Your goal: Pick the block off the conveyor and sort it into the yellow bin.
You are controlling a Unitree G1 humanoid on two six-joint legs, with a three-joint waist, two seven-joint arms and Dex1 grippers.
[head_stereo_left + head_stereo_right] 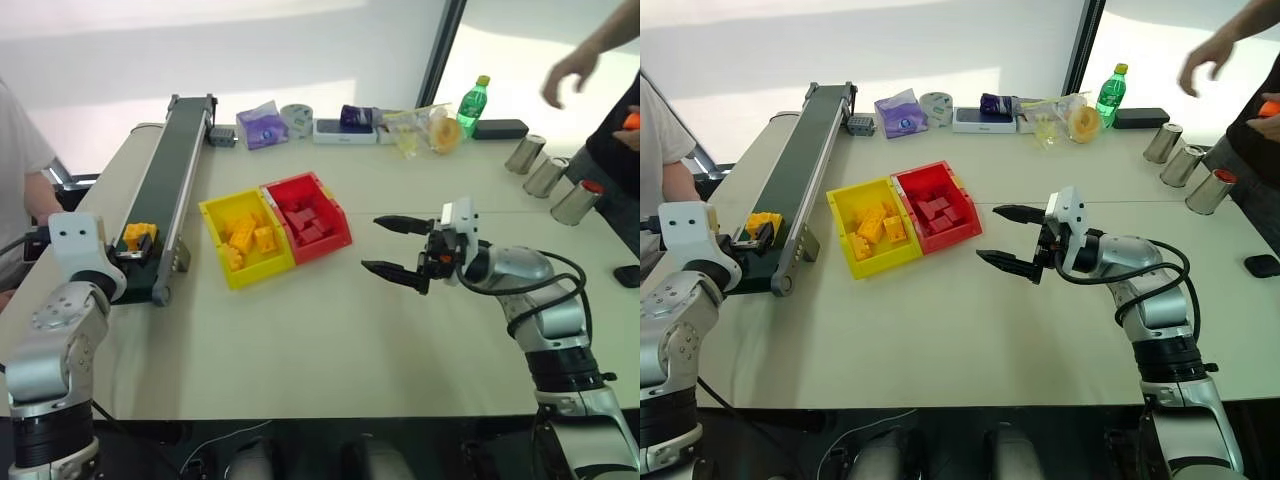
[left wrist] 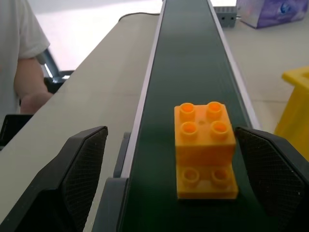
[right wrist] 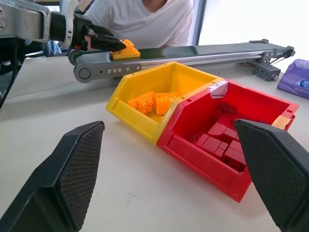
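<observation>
The yellow-orange studded block sits on the dark green conveyor near its front end. My left gripper is open and level at that end, one finger on each side of the block. In the left wrist view one finger is close beside the block and the other stands well off past the belt's rail. The yellow bin holds several yellow bricks and stands right of the belt. My right gripper hangs open and empty over the table, pointing towards the bins.
A red bin with dark red bricks touches the yellow bin. At the table's back are a purple bag, a green bottle and three metal cans. One person sits at the left; another's hand reaches in at the right.
</observation>
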